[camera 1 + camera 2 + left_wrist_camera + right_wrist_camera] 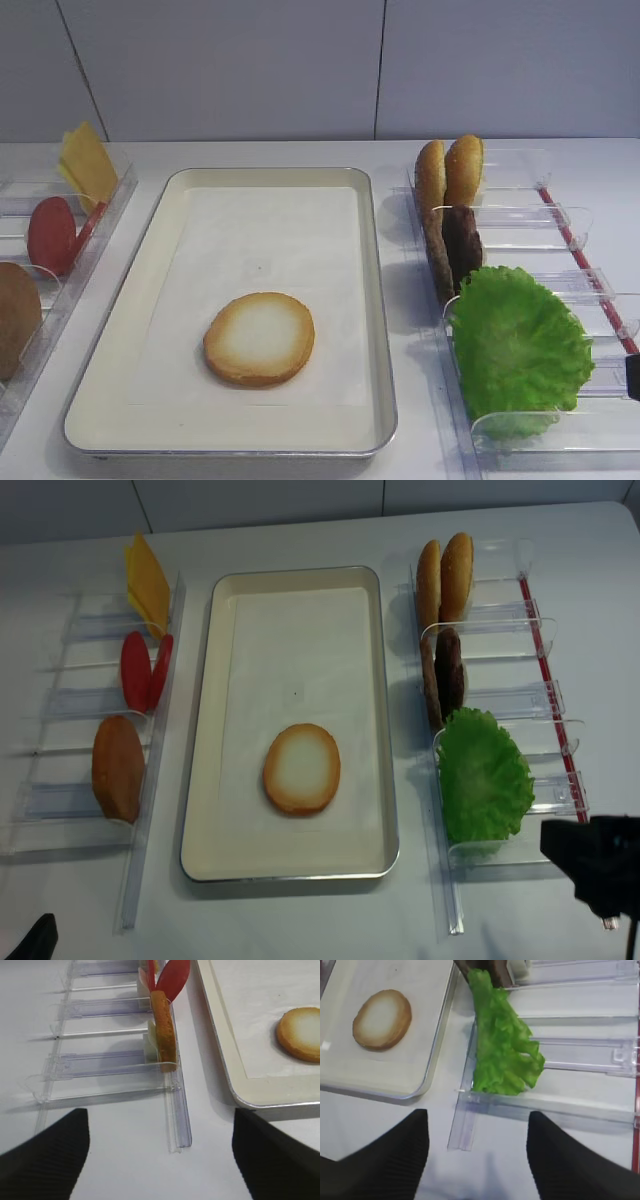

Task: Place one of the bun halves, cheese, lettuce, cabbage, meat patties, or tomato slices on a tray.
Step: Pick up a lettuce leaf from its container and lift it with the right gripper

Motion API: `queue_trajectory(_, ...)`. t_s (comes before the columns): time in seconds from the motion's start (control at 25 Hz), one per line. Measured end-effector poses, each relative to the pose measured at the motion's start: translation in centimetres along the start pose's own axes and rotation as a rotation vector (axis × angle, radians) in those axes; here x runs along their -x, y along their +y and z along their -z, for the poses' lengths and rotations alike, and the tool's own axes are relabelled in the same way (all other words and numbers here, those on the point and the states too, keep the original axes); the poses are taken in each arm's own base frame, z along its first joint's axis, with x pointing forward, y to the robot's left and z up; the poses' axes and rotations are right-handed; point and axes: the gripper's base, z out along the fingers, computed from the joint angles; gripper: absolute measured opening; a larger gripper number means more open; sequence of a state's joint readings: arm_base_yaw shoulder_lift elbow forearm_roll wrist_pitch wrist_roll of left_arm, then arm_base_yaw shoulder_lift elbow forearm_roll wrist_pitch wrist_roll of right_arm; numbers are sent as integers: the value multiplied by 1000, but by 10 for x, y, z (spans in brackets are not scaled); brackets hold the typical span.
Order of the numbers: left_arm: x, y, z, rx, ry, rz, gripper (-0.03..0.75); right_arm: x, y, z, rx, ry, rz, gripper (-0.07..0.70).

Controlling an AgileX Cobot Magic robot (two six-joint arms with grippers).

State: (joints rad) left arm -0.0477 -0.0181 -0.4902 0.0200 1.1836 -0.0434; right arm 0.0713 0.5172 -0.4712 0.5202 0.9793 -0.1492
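Note:
On the white paper of the tray (376, 300) lies one bun half (259, 338), pale cut face up. The lettuce (515, 345) leans upright in the right-hand clear rack, with meat patties (455, 245) and two more bun halves (450, 172) behind it. The left rack holds cheese (88, 160), tomato slices (52, 232) and a bun (15, 315). My right gripper (479, 1160) is open and empty over bare table, just short of the lettuce (502, 1045). My left gripper (160, 1160) is open and empty, near the front end of the left rack.
Clear plastic racks (500, 695) (75, 730) flank the tray on both sides. The right rack's front rail (465, 1125) lies between my right fingers and the lettuce. The tray's corner (245, 1102) sits just beyond my left gripper's right finger. The right arm's black body (600, 865) is at the front right.

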Motion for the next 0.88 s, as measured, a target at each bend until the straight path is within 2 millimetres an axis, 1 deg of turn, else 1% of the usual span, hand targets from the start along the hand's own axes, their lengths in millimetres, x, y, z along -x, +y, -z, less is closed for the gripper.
queue_trajectory(0.2,0,0,0,0,0,0,545,18,-8,-23,-6,35,11,458)
queue_trajectory(0.4,0,0,0,0,0,0,545,33,-14,-49,27,74,16,459)
queue_trajectory(0.64,0,0,0,0,0,0,545,41,-21,-75,60,130,9,459)
queue_trajectory(0.88,0,0,0,0,0,0,545,44,-23,-88,102,151,-3,459)
